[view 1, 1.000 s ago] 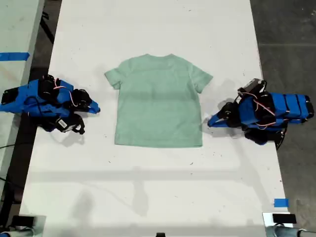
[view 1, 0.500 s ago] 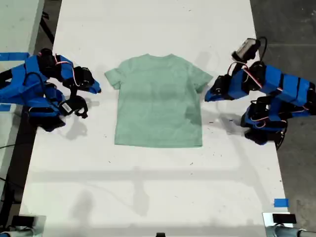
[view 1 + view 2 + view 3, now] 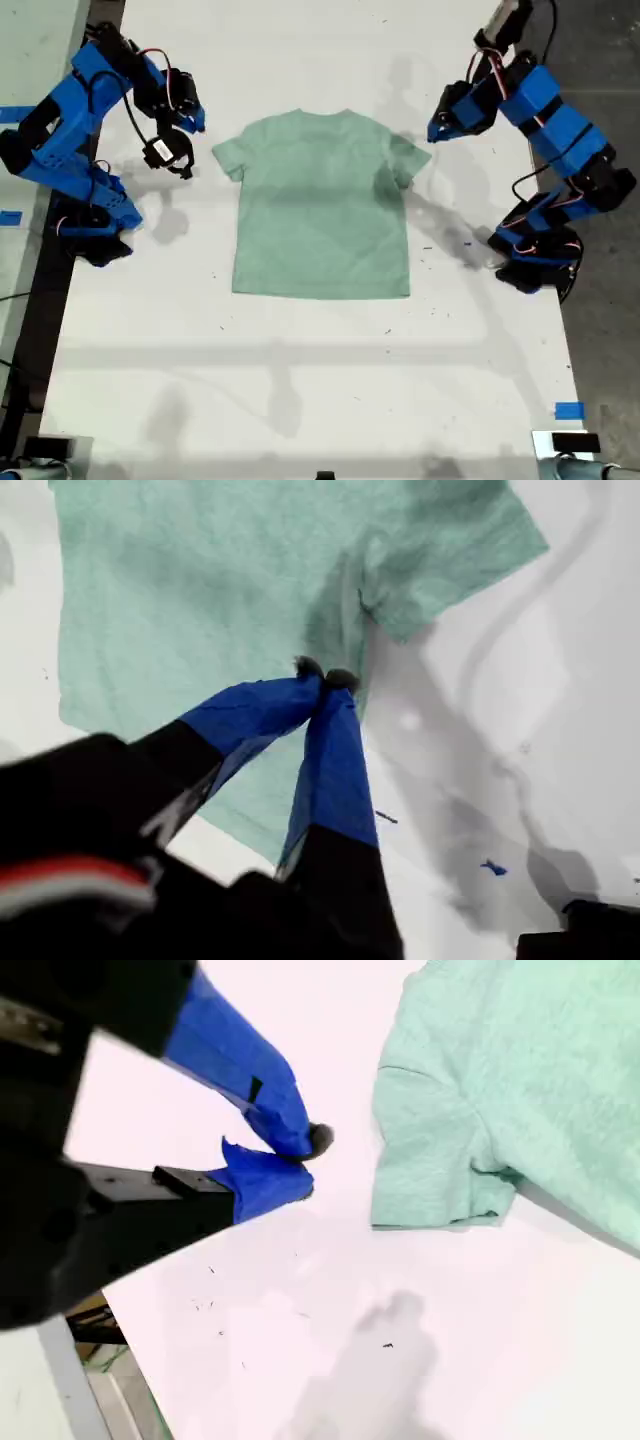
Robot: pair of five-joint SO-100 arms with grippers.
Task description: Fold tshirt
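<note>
Lying flat, tshirt sits between both tools.

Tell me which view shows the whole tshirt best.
The exterior view: the tshirt lies flat and entirely in frame there. The first wrist view shows one sleeve and part of the body; the second wrist view shows the other sleeve.

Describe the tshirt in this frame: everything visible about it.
The tshirt is pale mint-green knit-looking cloth, short-sleeved, with a round neck. It lies flat and unfolded on the white table, neck toward the exterior view's top, both sleeves spread, hem straight. Neither tool touches it; both hover near the sleeves, casting shadows across it.
</note>
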